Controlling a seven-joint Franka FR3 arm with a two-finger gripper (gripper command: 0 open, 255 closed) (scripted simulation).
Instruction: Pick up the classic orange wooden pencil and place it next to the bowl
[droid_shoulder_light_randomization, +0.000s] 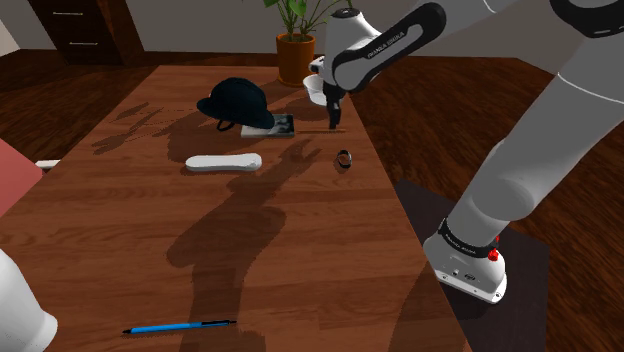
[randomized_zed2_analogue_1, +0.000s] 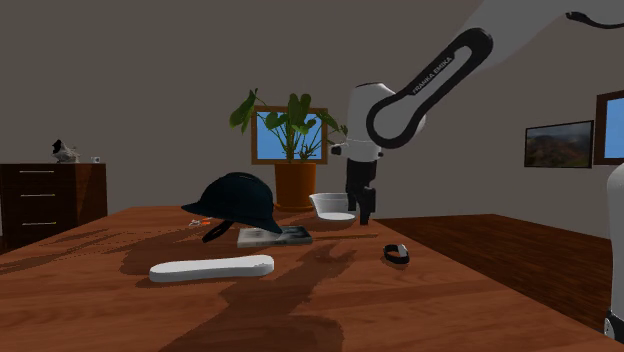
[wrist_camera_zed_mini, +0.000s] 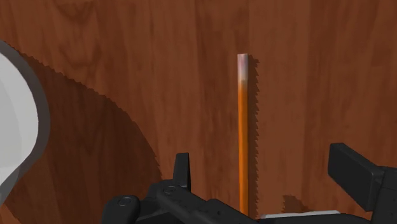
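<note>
Shoulder view: we see the gripper (droid_shoulder_light_randomization: 335, 123) low over the far end of the table (droid_shoulder_light_randomization: 250, 230). Second exterior view: it hangs just beside the bowl (randomized_zed2_analogue_1: 333, 207). Wrist view: we see fingers (wrist_camera_zed_mini: 182, 168) spread wide, touching nothing; the pencil (wrist_camera_zed_mini: 242, 127) lies flat between them, near the bowl.

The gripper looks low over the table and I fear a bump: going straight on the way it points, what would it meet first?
Probably the table: the open gripper points down at it, its fingers either side of the orange pencil lying there. The gap's depth is unclear.
</note>
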